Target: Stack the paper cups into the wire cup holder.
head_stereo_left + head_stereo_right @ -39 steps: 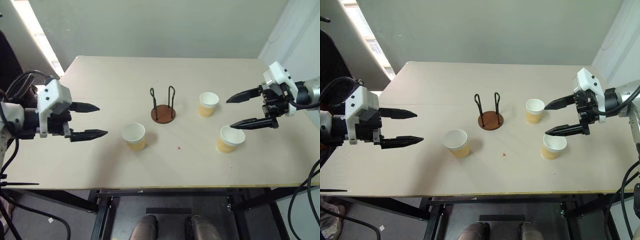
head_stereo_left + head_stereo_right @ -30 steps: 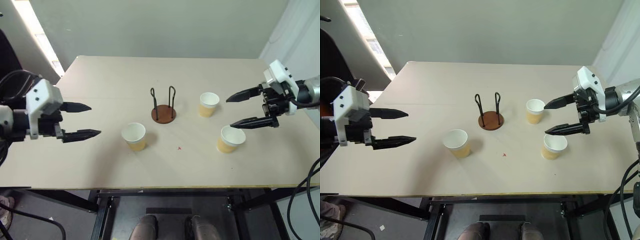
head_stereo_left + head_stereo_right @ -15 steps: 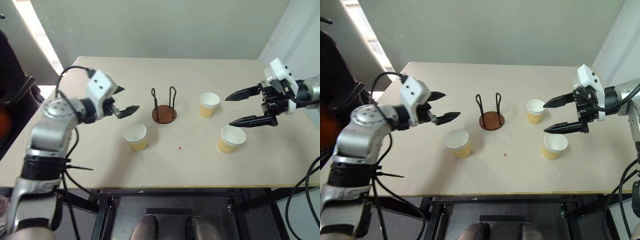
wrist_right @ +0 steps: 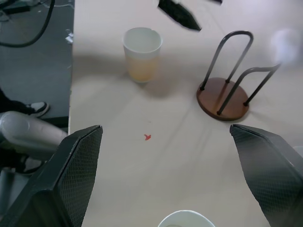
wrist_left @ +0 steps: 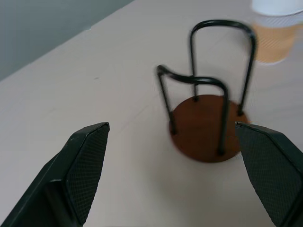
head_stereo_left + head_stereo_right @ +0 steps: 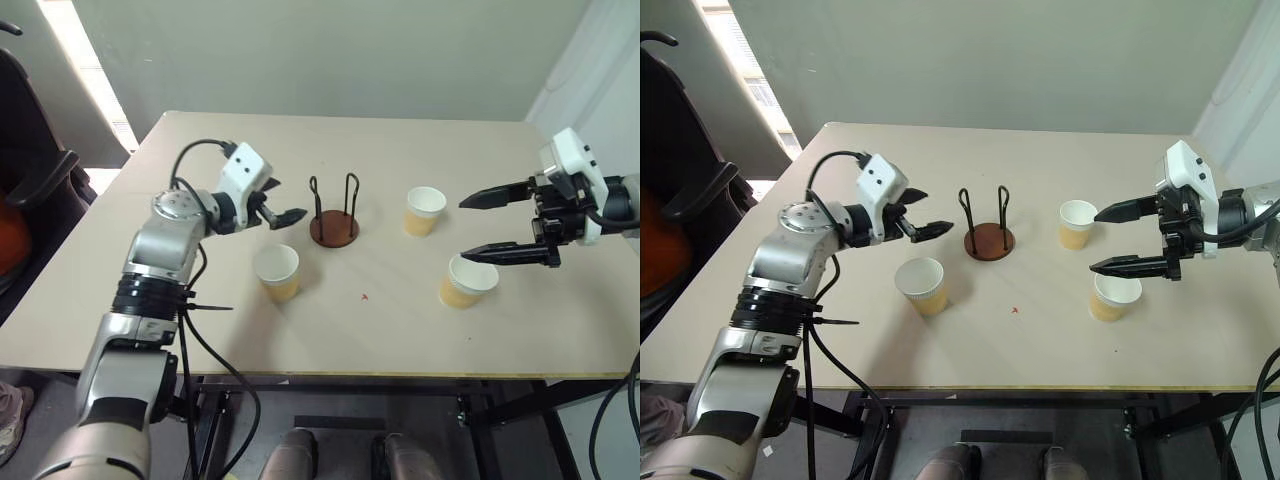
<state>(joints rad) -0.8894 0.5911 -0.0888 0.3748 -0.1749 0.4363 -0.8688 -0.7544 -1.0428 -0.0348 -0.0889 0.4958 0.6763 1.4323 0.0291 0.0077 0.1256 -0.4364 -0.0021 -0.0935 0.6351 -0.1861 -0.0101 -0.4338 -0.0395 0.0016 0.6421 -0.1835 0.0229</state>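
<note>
Now approach step — left tool (image 6: 292, 218) spread, empty, near tan ribbed paper cup (image 6: 277, 272), facing black wire cup holder (image 6: 333, 211); right tool (image 6: 480, 228) spread over another cup (image 6: 467, 281) — next: descend, pinch rim.

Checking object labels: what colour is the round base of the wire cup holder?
Reddish-brown, with black wire loops; the wire cup holder shows best in the left wrist view.

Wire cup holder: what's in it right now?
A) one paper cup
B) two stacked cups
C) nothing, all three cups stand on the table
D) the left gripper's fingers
C. The wire cup holder shows a bare disc between its loops, and the three paper cups stand apart on the table; the left gripper is beside the holder, not in it.
</note>
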